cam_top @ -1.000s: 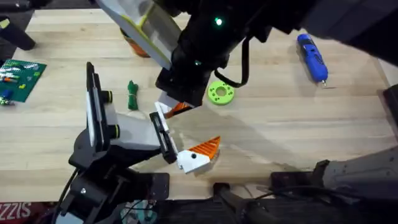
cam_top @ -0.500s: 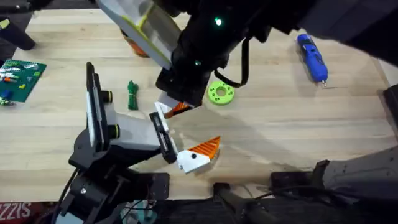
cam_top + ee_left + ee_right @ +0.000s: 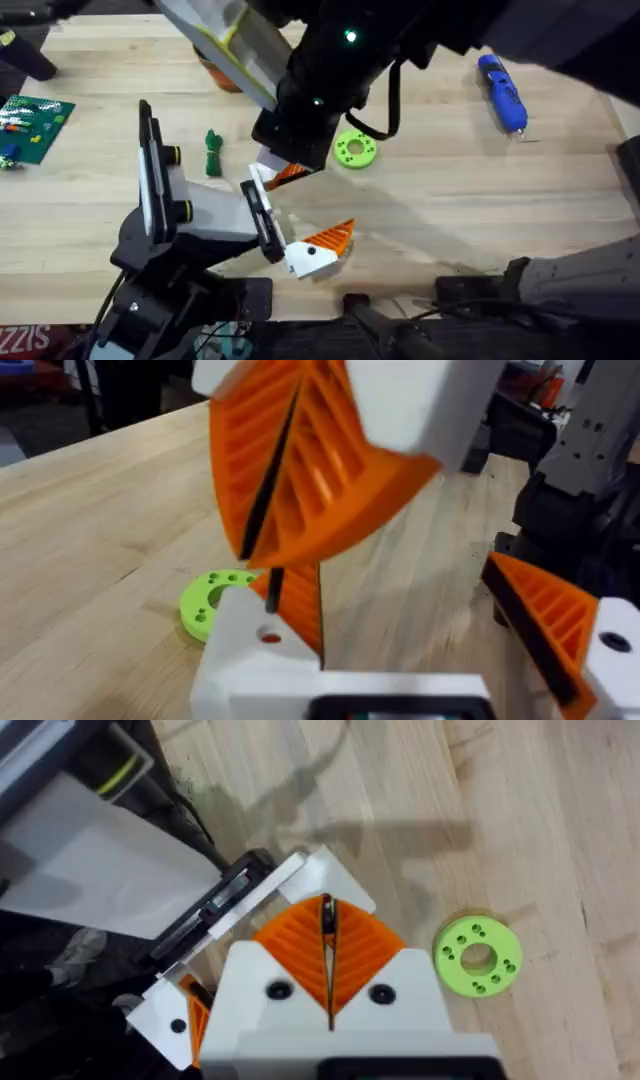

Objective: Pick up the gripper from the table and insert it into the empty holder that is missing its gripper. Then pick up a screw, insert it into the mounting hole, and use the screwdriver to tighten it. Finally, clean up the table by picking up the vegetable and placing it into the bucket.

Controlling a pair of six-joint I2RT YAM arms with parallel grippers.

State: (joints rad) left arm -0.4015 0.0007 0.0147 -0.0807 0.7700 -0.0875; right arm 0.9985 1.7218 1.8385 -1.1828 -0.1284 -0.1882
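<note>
Right gripper clamped on screw, above holder. Judged light, stiff

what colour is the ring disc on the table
Bright lime green. The disc shows best in the right wrist view, lying flat on the wood.

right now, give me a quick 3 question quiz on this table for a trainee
1. True or false: the screwdriver lies on the table.
2. Seen from overhead, which lies between the vegetable and the screwdriver? A disc, B circuit board, C bucket.
3. Fill in: the right gripper looks shut on the ___.

Key: 1 true. 2 A. 3 screw, its dark body showing past the fingertips.
</note>
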